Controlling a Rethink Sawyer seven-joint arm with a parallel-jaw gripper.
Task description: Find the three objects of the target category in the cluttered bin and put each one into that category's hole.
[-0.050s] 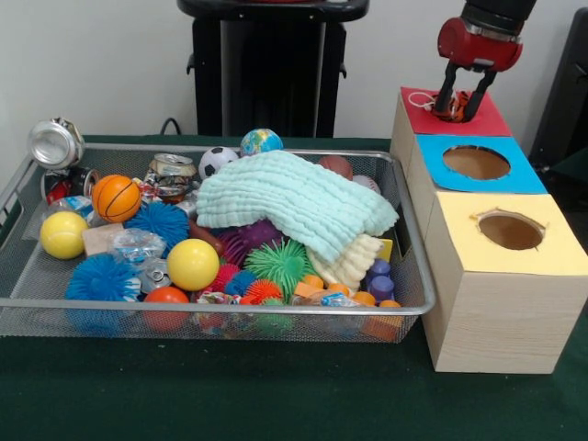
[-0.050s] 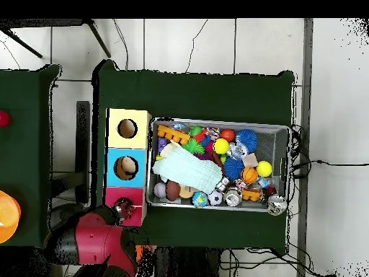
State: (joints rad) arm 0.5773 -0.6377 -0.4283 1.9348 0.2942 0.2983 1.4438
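A small orange and white object (image 1: 448,107) sits at the hole of the red-topped wooden box section (image 1: 487,121), between the black fingers of the red end effector (image 1: 462,103), which appears open around it. If it lands off-centre it could catch on the rim and roll off, past the blue-topped section (image 1: 524,175) onto the green tabletop (image 1: 276,395), away from the wire mesh bin (image 1: 404,303).

— What is sitting on the bench (image 1: 276,404)?
— A green cloth is covering it. A wire bin (image 1: 404,303) is resting left of centre, and a wooden box (image 1: 487,322) with red, blue and yellow tops is standing just beside it at right.
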